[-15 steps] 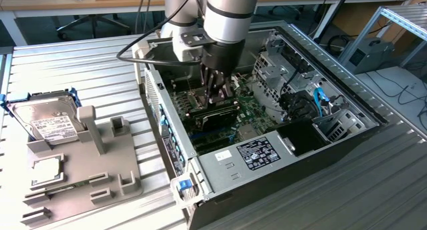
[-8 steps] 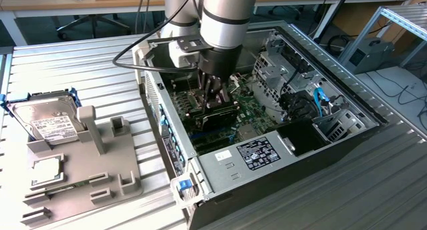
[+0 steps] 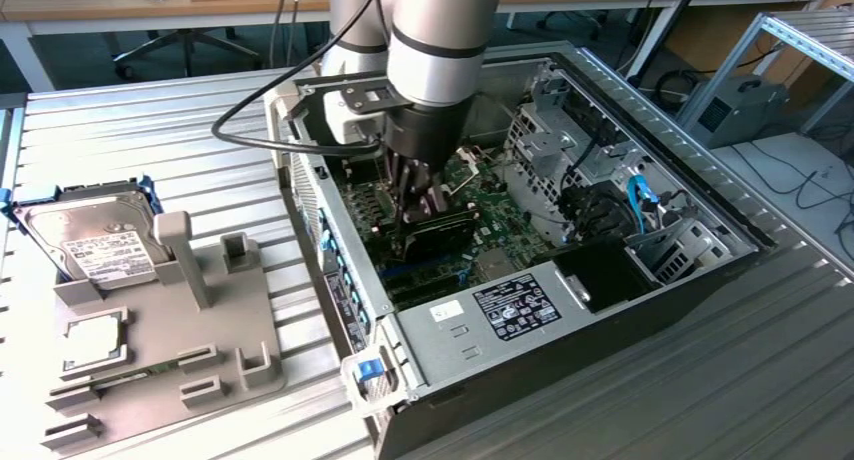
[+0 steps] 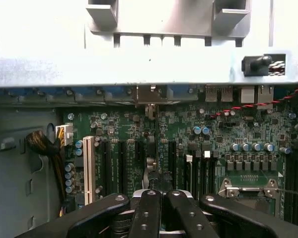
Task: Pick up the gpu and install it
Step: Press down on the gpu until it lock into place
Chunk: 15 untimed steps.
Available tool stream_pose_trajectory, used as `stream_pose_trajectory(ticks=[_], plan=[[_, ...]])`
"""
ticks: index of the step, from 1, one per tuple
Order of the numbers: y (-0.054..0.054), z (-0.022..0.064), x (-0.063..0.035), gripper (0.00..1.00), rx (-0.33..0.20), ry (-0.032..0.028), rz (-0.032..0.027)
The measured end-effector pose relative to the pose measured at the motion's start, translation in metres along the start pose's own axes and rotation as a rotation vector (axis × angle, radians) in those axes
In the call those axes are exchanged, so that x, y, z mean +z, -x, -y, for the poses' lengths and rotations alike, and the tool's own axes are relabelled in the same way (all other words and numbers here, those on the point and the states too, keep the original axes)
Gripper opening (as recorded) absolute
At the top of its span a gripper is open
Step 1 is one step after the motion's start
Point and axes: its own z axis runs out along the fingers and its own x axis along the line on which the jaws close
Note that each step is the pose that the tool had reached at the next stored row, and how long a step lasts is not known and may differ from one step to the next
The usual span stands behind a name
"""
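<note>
Your arm reaches down into the open computer case [image 3: 534, 230], over the green motherboard [image 3: 487, 220]. The jaws of the gripper [image 3: 420, 202] are clamped on the gpu [image 3: 438, 235], which stands on edge above the motherboard's expansion slots [image 4: 139, 161]. Keep the card square to its slot and parallel to the white slot [image 4: 89, 168] beside it; press straight down, without twisting.
</note>
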Motion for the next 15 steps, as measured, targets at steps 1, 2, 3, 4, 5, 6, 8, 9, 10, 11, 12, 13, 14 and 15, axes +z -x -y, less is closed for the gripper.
stream_pose_trajectory(ticks=[1, 2, 3, 4, 5, 6, 8, 9, 10, 11, 12, 13, 14, 15], plan=[[0.0002, -0.0006, 0.0008, 0.12, 0.0, 0.0001, 0.0], [0.0004, -0.0012, 0.0016, 0.12, 0.0, 0.0, 0.0001], [0.0005, -0.0017, 0.0024, 0.12, 0.0, 0.0001, 0.0], [0.0006, -0.0021, 0.0031, 0.12, 0.0, 0.0001, 0.0], [0.0007, -0.0024, 0.0038, 0.12, 0.0, 0.0, 0.0], [0.0007, -0.0027, 0.0044, 0.12, 0.0, 0.0, 0.0], [0.0008, -0.0033, 0.0062, 0.12, 0.0, 0.0002, -0.0003], [0.0009, -0.0034, 0.0069, 0.12, 0.0, 0.0002, -0.0004], [0.0011, -0.0037, 0.0079, 0.12, 0.0, 0.0002, -0.0003], [0.0012, -0.0038, 0.0084, 0.12, 0.0, 0.0004, -0.0006], [0.0013, -0.004, 0.009, 0.12, 0.0, 0.0003, -0.0005], [0.0013, -0.0042, 0.0095, 0.12, 0.0, 0.0003, -0.0006], [0.0013, -0.0051, 0.01, 0.12, 0.0, 0.0003, -0.0007], [0.0013, -0.0059, 0.0104, 0.12, 0.0, 0.0002, -0.0005]])
